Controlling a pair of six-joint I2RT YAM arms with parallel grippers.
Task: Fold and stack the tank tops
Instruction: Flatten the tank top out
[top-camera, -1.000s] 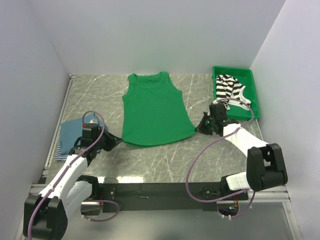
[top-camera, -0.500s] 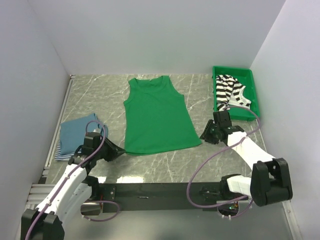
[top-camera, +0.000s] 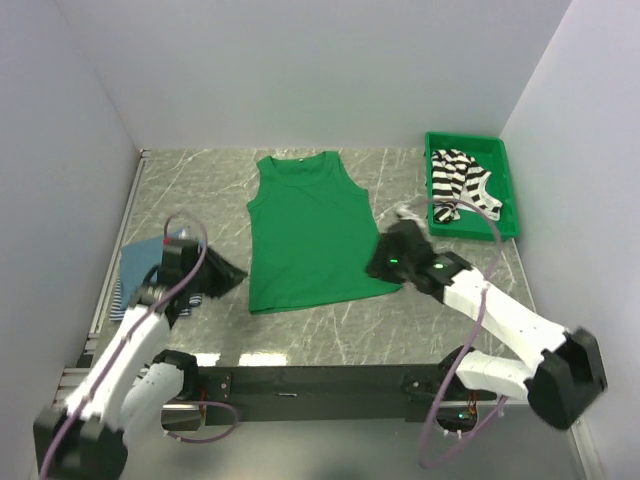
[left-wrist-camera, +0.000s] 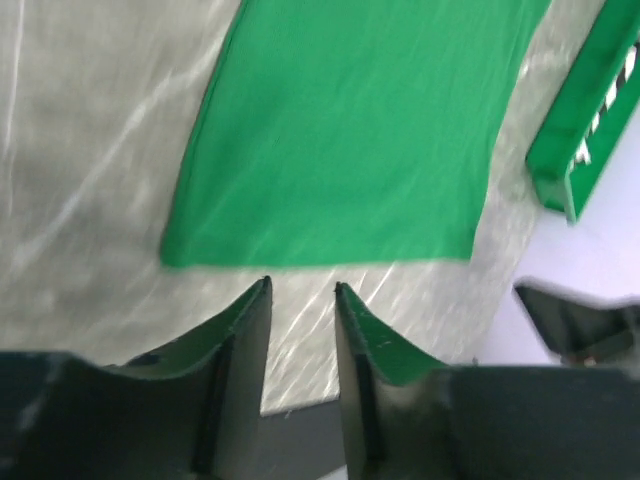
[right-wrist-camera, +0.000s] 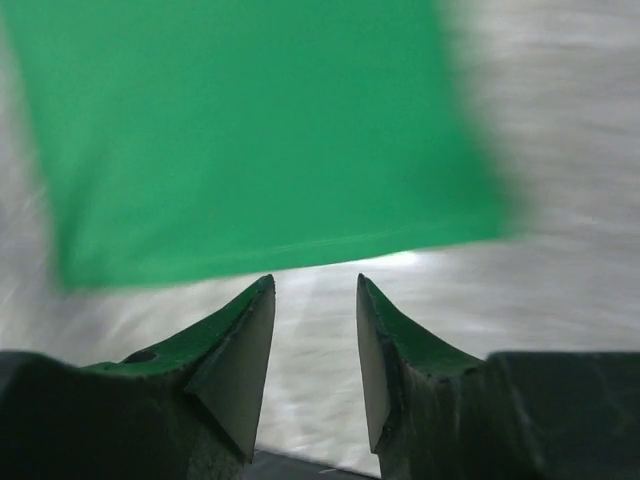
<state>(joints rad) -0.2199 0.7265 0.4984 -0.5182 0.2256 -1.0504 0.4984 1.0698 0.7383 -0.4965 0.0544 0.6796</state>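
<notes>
Near the table's (top-camera: 330, 335) near edge, the left gripper (left-wrist-camera: 300, 290) is hovering just short of the near-left hem corner of the plain green sleeveless cloth tank top (top-camera: 312, 225). Its fingers are standing a little apart and gripping nothing. The right gripper (right-wrist-camera: 315, 285) is hanging by the near-right hem corner (blurred in the overhead view), jaws parted rather wider and also empty.

The hem has just been straightened and let go. The right gripper would do well to go left across the top, and the left one toward the far edge, to take the top's left side.

The top is lying flat mid-table, its long axis running near to far, hem nearest and neckline pointing at the far edge. A black-and-white striped tank top (top-camera: 455, 178) is sitting in the rigid green plastic bin (top-camera: 508, 195) in the far right corner.
</notes>
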